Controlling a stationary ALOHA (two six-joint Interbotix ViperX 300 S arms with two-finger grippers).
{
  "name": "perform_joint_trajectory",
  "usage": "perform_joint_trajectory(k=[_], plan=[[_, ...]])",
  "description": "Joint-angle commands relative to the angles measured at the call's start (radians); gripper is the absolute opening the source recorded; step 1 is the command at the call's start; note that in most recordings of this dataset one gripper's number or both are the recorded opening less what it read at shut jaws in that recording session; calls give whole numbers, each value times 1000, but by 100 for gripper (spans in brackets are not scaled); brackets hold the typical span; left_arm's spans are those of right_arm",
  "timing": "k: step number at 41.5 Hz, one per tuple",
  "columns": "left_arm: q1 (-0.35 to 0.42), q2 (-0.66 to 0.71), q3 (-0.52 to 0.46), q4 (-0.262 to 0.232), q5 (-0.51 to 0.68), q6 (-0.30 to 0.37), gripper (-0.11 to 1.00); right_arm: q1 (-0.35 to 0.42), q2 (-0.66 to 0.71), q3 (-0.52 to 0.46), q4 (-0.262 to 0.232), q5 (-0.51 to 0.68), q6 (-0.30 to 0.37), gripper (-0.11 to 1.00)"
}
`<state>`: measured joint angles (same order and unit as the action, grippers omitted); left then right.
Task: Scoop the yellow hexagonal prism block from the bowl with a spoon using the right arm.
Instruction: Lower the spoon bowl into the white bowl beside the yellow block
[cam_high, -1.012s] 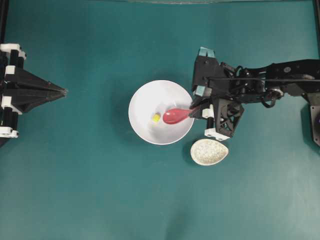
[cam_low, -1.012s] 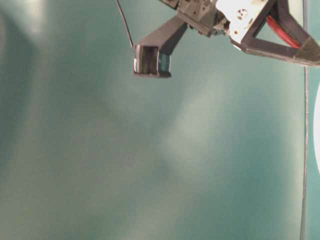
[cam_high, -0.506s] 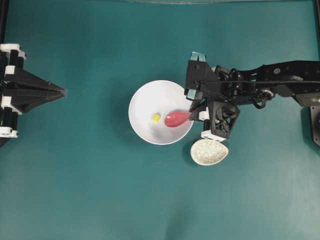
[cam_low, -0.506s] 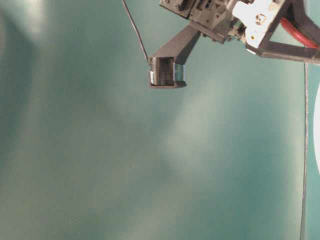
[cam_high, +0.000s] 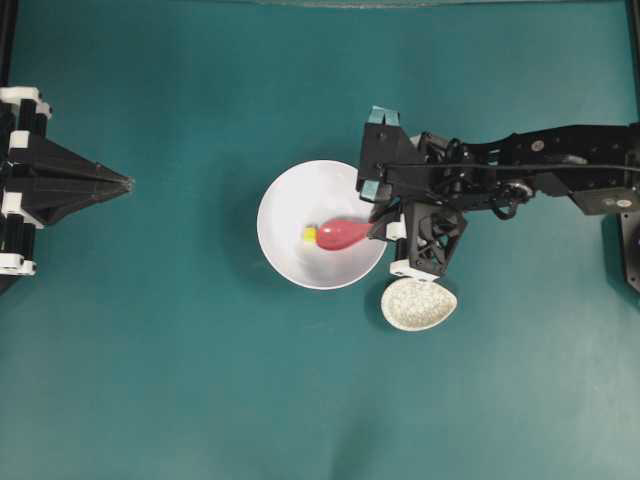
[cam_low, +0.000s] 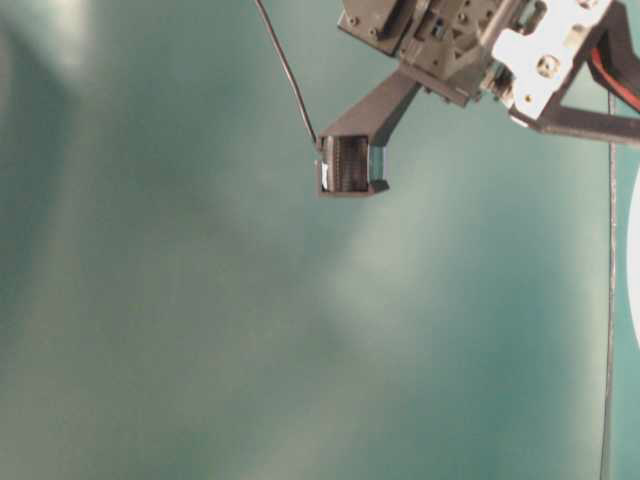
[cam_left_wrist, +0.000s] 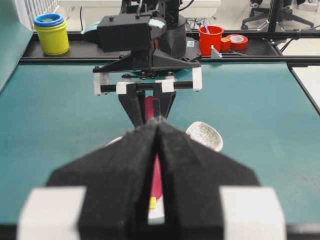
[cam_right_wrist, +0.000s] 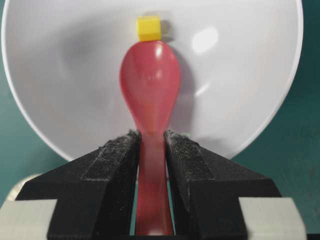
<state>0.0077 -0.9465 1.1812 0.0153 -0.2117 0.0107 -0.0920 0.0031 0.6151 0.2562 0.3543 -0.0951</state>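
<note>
The white bowl (cam_high: 300, 195) sits mid-table, and its inside fills the right wrist view (cam_right_wrist: 75, 75). In it lies the tiny yellow hexagonal prism block (cam_high: 310, 235) (cam_right_wrist: 149, 28). The red-pink spoon (cam_high: 342, 235) (cam_right_wrist: 151, 90) reaches into the bowl, its head's tip touching the block. My right gripper (cam_high: 385, 229) (cam_right_wrist: 151, 137) is shut on the spoon's handle at the bowl's right rim. My left gripper (cam_high: 128, 183) (cam_left_wrist: 158, 122) rests shut at the table's left edge, far from the bowl; through its gap I glimpse the block (cam_left_wrist: 152, 203).
A small speckled off-white spoon rest (cam_high: 418, 303) (cam_left_wrist: 204, 136) lies just below the right gripper, beside the bowl's lower right. The right arm's body (cam_high: 520, 175) stretches to the right edge. Cups (cam_left_wrist: 51, 32) and a red pot (cam_left_wrist: 211, 39) stand beyond the table.
The right gripper has pushed the spoon leftward into the bowl; the spoon's head has closed the gap and now touches the yellow block. The left arm has not moved.
</note>
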Motion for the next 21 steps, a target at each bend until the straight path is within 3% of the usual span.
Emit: perform_joint_trajectory(k=[1,21], plan=[[0,5,-25,3,-5,2,0,-2,-6,-37,0,-9,0,24],[2,-5,-26,3,-5,2,0,-2,28,-84,0,-84,-12,24]])
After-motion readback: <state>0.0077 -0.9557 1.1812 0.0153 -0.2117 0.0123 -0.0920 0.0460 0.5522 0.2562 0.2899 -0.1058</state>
